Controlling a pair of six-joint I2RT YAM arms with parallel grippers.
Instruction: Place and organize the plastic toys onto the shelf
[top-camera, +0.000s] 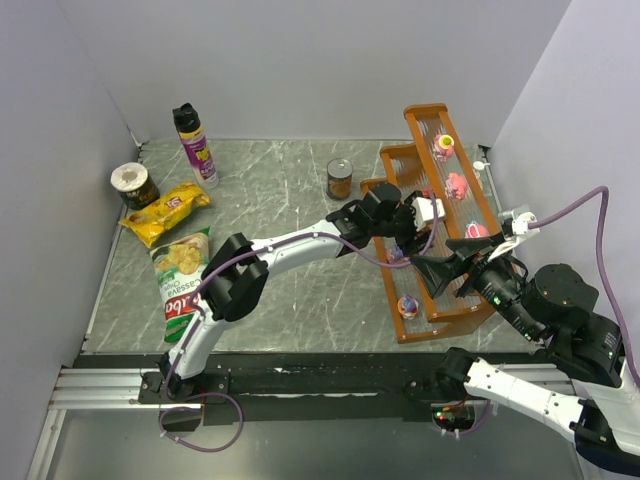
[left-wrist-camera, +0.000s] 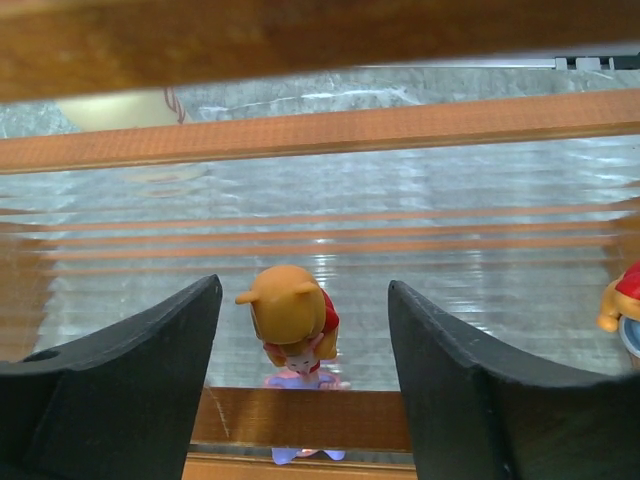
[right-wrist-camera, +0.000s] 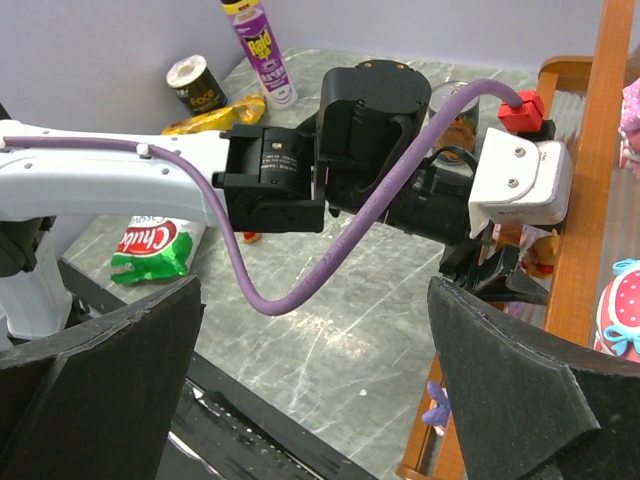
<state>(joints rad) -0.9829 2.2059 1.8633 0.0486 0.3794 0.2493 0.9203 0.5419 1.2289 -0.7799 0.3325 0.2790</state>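
We see an orange-headed toy (left-wrist-camera: 290, 318) standing on a ribbed tier of the shelf (left-wrist-camera: 300, 130), just behind the front rim. Clear gaps separate it from the left gripper's (left-wrist-camera: 305, 290) wide-parted fingers, which hold nothing. A second toy (left-wrist-camera: 622, 300) sits at its 3 o'clock. From above we count at least five toys (top-camera: 456, 185), three of them on the top tier. The shelf fills the table's (top-camera: 290, 200) 3 o'clock side, close to the right wall. The right gripper (right-wrist-camera: 312, 295) gapes wide and empty over the shelf's near half. Bare marble lies at the centre. One yellow bag (top-camera: 165, 212) and one green bag (top-camera: 180, 275) lie at 9 o'clock, one spray can (top-camera: 195, 140) at 11, one tin (top-camera: 340, 178) at 12.
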